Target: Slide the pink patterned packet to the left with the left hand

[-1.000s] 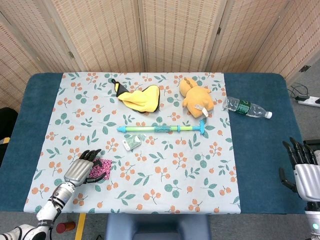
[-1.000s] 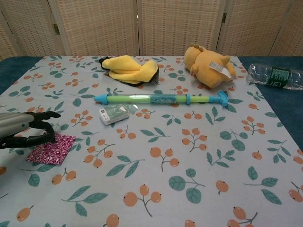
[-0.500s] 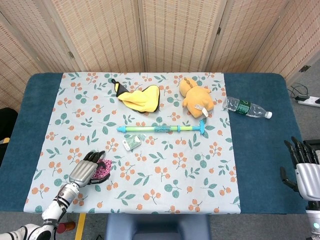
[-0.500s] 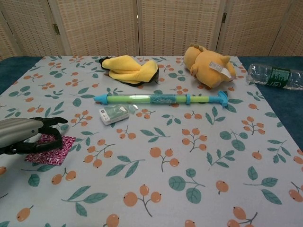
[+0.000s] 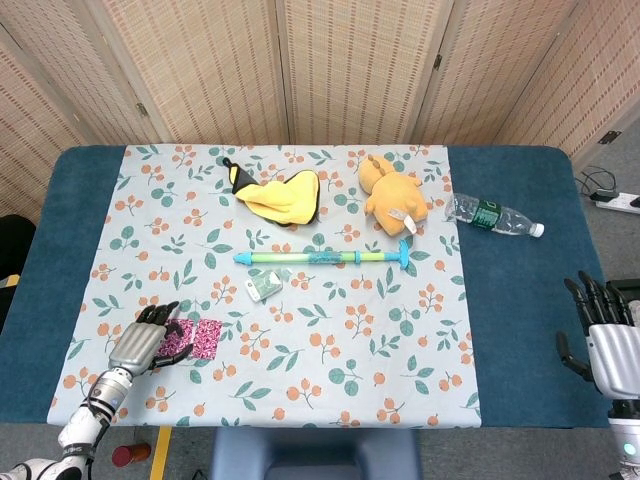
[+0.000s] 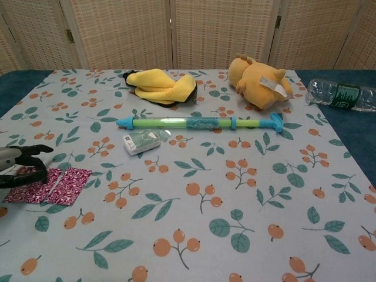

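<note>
Left hand [image 5: 139, 344], palm down, fingers curled with the tips resting on the left part of the pink packet [image 5: 190, 338]; it presses rather than grasps, and nothing is enclosed in it. Right hand [image 5: 603, 347] idle over the right edge of the table, fingers apart, holding nothing.

The packet lies flat on the floral cloth [image 5: 330, 330] near the front-left corner, well apart from the small green packet [image 5: 263, 287], the water gun [image 5: 325, 258], the two plush toys and the bottle [image 5: 493, 216].

Step in hand, as judged: the slide itself, with contact made and the drag under way. The next move calls for steady downward pressure while the hand draws leftward, so that the fingertips do not skid off the thin foil.

The packet's long axis runs roughly left–right, nearly along the direction of travel, one short end under the fingers and the other pointing toward the table's centre.
</note>
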Robot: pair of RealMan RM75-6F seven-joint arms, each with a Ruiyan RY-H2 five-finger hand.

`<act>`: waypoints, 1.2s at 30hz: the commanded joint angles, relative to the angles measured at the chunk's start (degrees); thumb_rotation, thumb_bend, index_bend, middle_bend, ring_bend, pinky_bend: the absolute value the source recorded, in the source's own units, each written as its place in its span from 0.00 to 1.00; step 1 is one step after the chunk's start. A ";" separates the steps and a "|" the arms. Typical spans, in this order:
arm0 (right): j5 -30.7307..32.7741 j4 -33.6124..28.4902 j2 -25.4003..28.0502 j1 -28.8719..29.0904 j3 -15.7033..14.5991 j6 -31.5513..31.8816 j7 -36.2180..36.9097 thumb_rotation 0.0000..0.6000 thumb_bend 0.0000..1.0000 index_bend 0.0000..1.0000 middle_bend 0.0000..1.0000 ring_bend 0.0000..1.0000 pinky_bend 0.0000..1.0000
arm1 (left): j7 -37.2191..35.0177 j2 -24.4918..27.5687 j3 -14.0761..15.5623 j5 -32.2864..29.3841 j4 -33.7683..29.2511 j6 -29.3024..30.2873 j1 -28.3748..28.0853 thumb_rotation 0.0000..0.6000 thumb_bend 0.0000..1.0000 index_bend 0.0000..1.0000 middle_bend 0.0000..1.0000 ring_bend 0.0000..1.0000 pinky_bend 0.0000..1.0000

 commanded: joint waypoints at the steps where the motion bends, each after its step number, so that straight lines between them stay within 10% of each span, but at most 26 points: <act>1: -0.18 -0.09 0.01 -0.08 0.01 0.29 0.00 0.96 0.52 0.00 0.00 0.00 0.00 | -0.46 0.86 0.06 0.40 -0.58 0.74 0.46 0.09 0.29 0.38 0.00 0.00 0.00; 36: -0.49 0.08 -0.44 0.09 -0.03 0.15 0.28 0.96 0.52 0.00 0.00 0.00 0.00 | -2.95 2.75 0.56 -1.58 0.80 1.12 3.52 0.09 0.29 0.38 0.00 0.00 0.00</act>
